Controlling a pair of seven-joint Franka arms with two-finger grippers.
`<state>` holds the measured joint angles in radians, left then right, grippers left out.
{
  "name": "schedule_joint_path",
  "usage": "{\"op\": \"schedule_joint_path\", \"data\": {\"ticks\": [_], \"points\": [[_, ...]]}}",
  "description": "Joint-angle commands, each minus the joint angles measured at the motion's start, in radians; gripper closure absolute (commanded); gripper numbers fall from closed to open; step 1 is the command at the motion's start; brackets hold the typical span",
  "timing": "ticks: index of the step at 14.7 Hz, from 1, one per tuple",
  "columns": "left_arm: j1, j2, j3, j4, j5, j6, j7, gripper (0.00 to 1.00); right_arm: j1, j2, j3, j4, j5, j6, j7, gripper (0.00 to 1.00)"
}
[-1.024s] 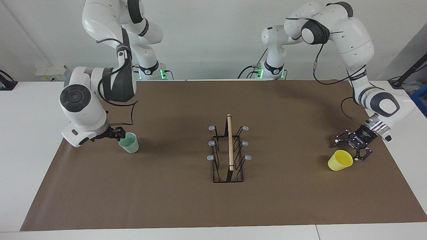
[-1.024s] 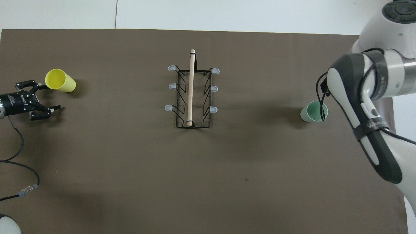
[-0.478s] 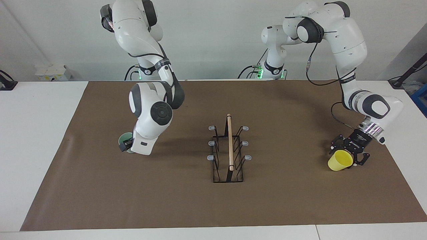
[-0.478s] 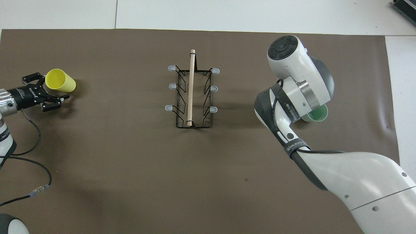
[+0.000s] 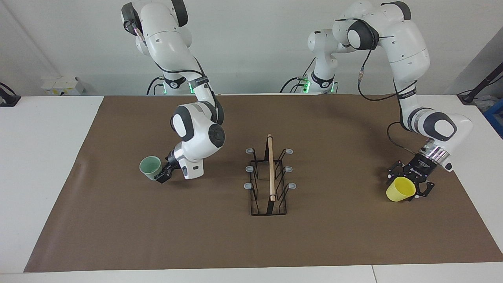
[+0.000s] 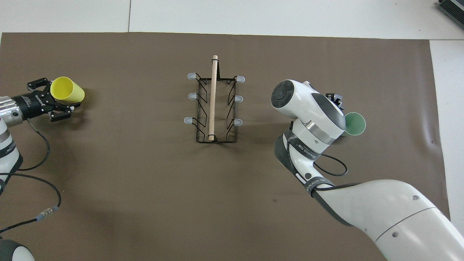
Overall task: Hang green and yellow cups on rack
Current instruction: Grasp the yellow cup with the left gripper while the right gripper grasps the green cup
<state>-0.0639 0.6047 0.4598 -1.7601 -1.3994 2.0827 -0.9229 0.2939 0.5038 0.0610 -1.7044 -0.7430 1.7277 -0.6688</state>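
Left hand [image 5: 408, 184], fingers apart, straddles the upright yellow cup [image 5: 400, 189]; right hand [image 5: 163, 173], apparently spread too, sits beside the green cup [image 5: 151, 167]. Both lie well apart from the central rack [image 5: 269, 177]. We should centre each cup before closing.

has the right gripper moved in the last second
Yes. The right gripper has swung around the green cup: it was at the cup's side away from the rack, and now sits on the rack's side, open against the cup.
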Motion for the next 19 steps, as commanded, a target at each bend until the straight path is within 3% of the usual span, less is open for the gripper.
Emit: {"op": "schedule_joint_path", "data": {"ticks": [1,5,6,7,8,12,16,19], "points": [[-0.023,-0.023,-0.007,-0.021,-0.020,0.077,-0.007,0.00,0.008,-0.036,0.006,-0.081,-0.084,0.018,-0.092,0.00],[-0.031,-0.025,-0.047,-0.022,-0.023,0.125,-0.010,0.00,0.047,-0.033,0.005,-0.158,-0.196,0.016,-0.080,0.00],[-0.036,-0.029,-0.052,-0.022,-0.023,0.148,-0.016,0.06,0.053,-0.027,0.005,-0.162,-0.219,0.013,-0.062,0.00],[-0.054,-0.042,-0.059,-0.022,-0.023,0.186,-0.039,0.38,0.051,-0.022,0.005,-0.162,-0.234,0.009,-0.051,0.00],[-0.062,-0.051,-0.059,-0.025,-0.010,0.189,-0.031,0.99,0.048,-0.015,0.005,-0.162,-0.236,0.010,-0.031,0.00],[-0.099,-0.105,-0.058,-0.015,0.009,0.197,0.062,1.00,0.065,0.035,0.005,-0.162,-0.298,-0.017,0.014,0.00],[-0.103,-0.213,-0.066,0.011,0.265,0.198,0.050,1.00,0.091,0.068,0.005,-0.162,-0.389,-0.059,0.046,0.00],[-0.125,-0.246,-0.090,0.049,0.547,0.208,0.009,1.00,0.080,0.087,0.005,-0.172,-0.453,-0.059,0.051,0.00]]}}
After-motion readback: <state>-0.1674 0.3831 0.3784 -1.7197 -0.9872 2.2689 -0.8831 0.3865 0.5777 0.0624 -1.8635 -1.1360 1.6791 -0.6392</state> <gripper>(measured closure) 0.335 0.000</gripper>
